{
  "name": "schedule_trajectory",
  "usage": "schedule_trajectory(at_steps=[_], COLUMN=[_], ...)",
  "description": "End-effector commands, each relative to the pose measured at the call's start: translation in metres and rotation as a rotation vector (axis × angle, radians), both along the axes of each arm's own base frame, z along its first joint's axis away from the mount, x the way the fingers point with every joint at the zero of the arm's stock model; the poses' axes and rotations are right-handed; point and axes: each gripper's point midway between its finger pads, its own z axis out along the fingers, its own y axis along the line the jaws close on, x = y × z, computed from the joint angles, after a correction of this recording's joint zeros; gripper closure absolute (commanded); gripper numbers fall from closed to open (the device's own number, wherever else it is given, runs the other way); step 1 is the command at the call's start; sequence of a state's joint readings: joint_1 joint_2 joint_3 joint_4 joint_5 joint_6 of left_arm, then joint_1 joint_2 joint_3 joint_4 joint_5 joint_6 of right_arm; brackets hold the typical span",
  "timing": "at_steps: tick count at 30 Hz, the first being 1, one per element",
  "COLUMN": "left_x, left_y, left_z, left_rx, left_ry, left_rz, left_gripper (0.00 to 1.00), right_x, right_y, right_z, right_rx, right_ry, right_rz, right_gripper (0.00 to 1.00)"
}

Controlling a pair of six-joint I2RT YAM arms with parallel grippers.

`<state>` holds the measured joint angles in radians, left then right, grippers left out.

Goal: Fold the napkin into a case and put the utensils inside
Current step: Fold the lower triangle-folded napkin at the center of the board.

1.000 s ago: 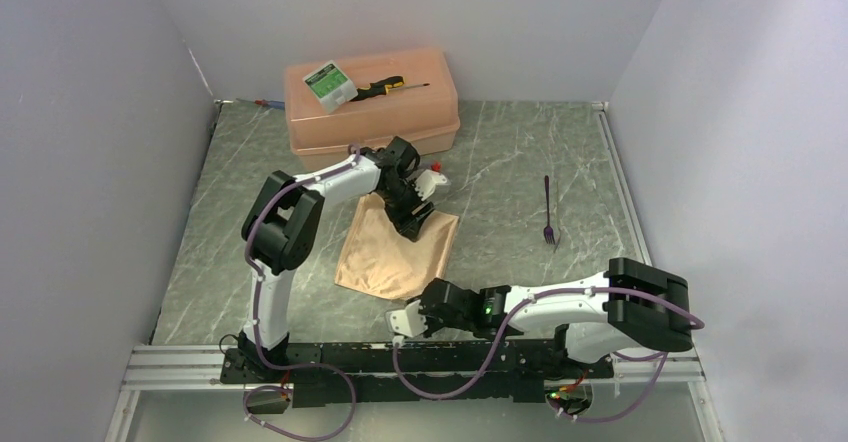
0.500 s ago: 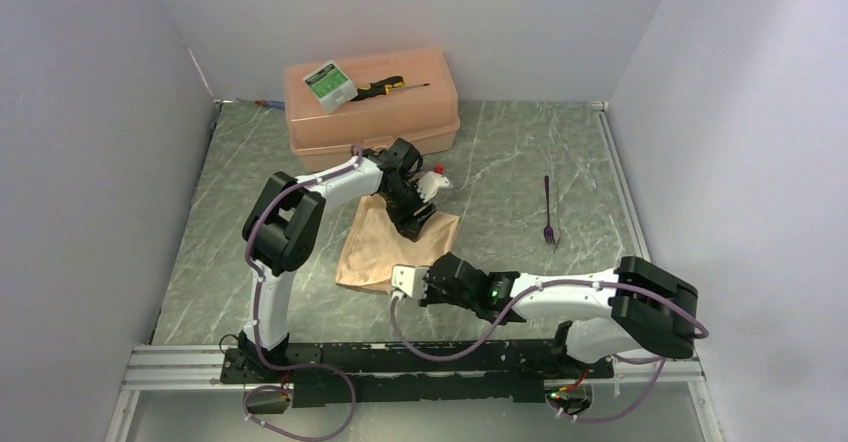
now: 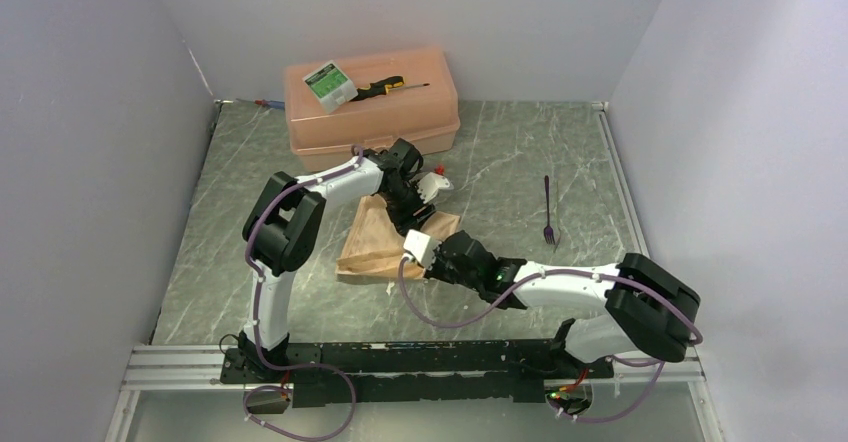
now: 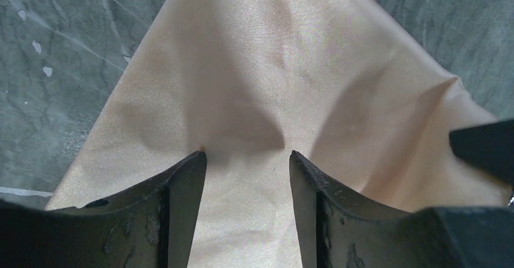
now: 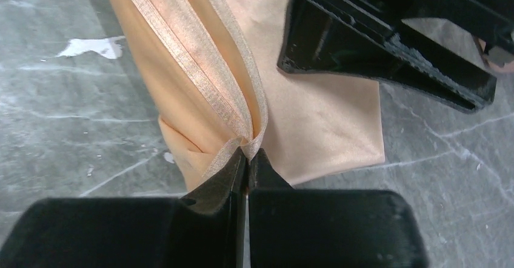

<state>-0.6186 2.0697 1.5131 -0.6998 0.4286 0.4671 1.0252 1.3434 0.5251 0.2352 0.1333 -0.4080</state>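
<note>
The right gripper is reaching much farther across the worktop than a second ago. Then it was hanging off the near edge of the napkin with its jaws apart; now it is clamping on the hemmed near edge and carrying that edge up and over toward the far side, so the cloth is showing shorter from above. In the right wrist view the doubled hem is bunching right at the closed fingertips.

The left gripper is sitting on the far part of the napkin with its jaws apart. Its tips are pressing into the cloth and dimpling it rather than gripping anything.

The napkin is lying mid-worktop, just in front of the plastic box. By my reading the work is sitting early: one fold is being made, and no pocket with a slanted edge is showing yet.

The utensils in view, a fork and a thin grey one close beside it, are lying untouched on the bare worktop, well apart to the right. The rest of the folding and all of the loading are looking still to do.
</note>
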Motion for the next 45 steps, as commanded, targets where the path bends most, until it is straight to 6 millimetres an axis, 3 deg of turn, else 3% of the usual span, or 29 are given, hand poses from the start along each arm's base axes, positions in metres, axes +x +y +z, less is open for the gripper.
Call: schedule_trajectory(at_steps=[1, 10, 19, 24, 29, 36, 42, 45], left_x=[-0.016, -0.019, -0.021, -0.019, -0.012, -0.007, -0.002, 0.003], left_y=[0.010, 0.011, 0.014, 0.013, 0.015, 0.017, 0.015, 0.011], left_z=[-0.029, -0.030, -0.030, -0.028, -0.021, -0.016, -0.011, -0.004], left_rx=[0.065, 0.066, 0.071, 0.069, 0.055, 0.046, 0.033, 0.015], left_ry=[0.057, 0.068, 0.071, 0.065, 0.062, 0.060, 0.050, 0.050], left_rz=[-0.036, -0.046, -0.058, -0.053, -0.032, -0.022, -0.017, -0.009], left_gripper=[0.41, 0.43, 0.45, 0.46, 0.46, 0.47, 0.47, 0.46], right_x=[0.021, 0.036, 0.054, 0.051, 0.047, 0.043, 0.046, 0.047], right_y=[0.008, -0.001, -0.009, -0.018, -0.034, -0.046, -0.053, -0.053], right_z=[0.016, 0.002, 0.003, -0.004, -0.007, -0.027, -0.026, -0.021], right_rx=[0.099, 0.085, 0.065, 0.001, -0.047, -0.140, -0.160, -0.140], right_ry=[0.006, 0.054, 0.084, 0.118, 0.138, 0.196, 0.185, 0.184], right_rz=[-0.060, -0.137, -0.214, -0.220, -0.273, -0.327, -0.358, -0.373], right_gripper=[1.00, 1.00, 1.00, 1.00, 0.93, 0.91, 0.80, 0.70])
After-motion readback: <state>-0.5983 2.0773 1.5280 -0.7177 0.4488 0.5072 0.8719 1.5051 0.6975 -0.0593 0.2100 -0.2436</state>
